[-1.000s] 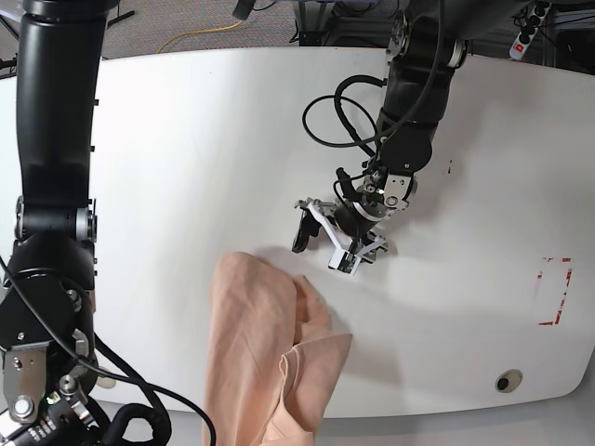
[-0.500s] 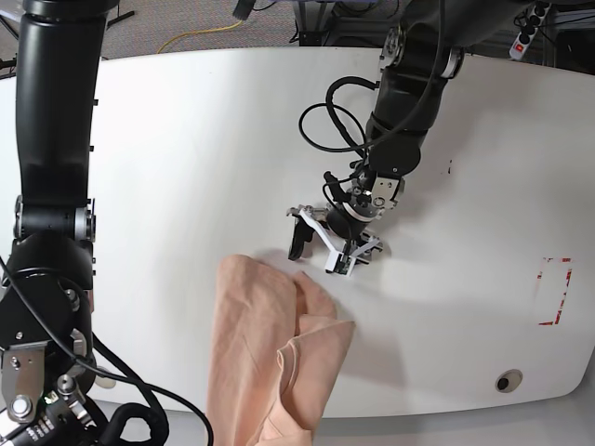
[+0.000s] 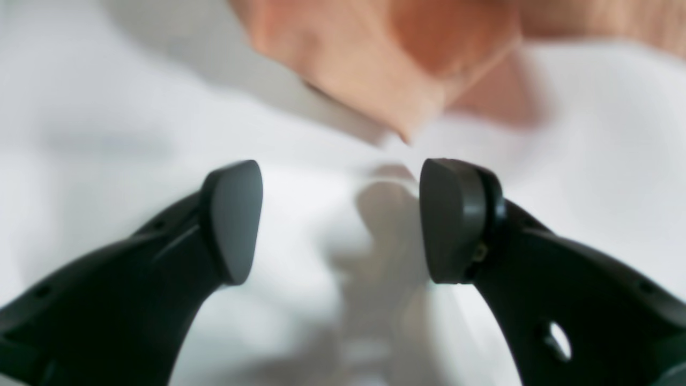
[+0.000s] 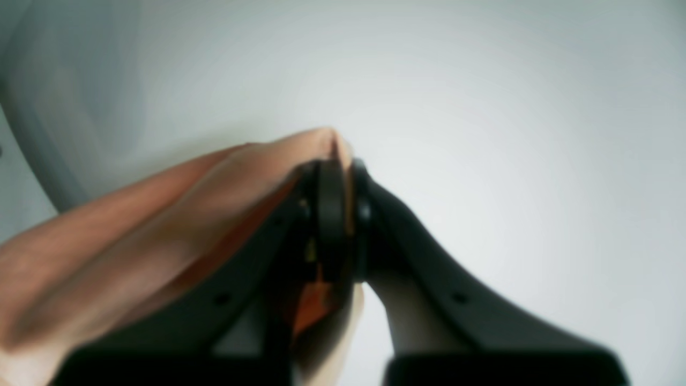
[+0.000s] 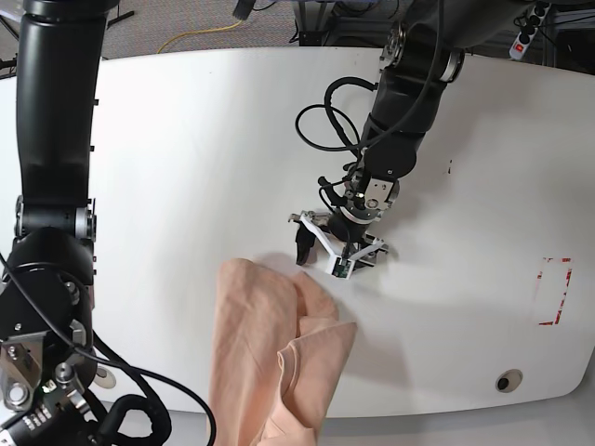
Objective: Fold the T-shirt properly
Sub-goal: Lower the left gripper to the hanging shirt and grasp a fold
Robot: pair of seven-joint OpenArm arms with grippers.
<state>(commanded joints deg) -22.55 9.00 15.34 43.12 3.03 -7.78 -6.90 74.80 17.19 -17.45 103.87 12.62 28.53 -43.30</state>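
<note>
- Left tool point(image 5: 323, 249) is hovering with jaws spread just beside the T-shirt point(image 5: 270, 353); bare white surface point(image 5: 186, 158) between
- Right tool point(image 4: 335, 182) is pinching T-shirt fabric; red tape marks point(image 5: 555, 290) are lying well apart

Base view: the T-shirt point(image 5: 270, 353) is cut off by the lower picture edge, so its lower part and full outline cannot be seen. The right hand is not shown in this view; only its arm is seen at the left edge. Left wrist view: cloth and bench point(image 3: 589, 134) are blurred, and no weave or seam can be made out. Right wrist view: the cloth pinched in the right hand point(image 4: 335, 182) is blurred and cut off at left and bottom.
</note>
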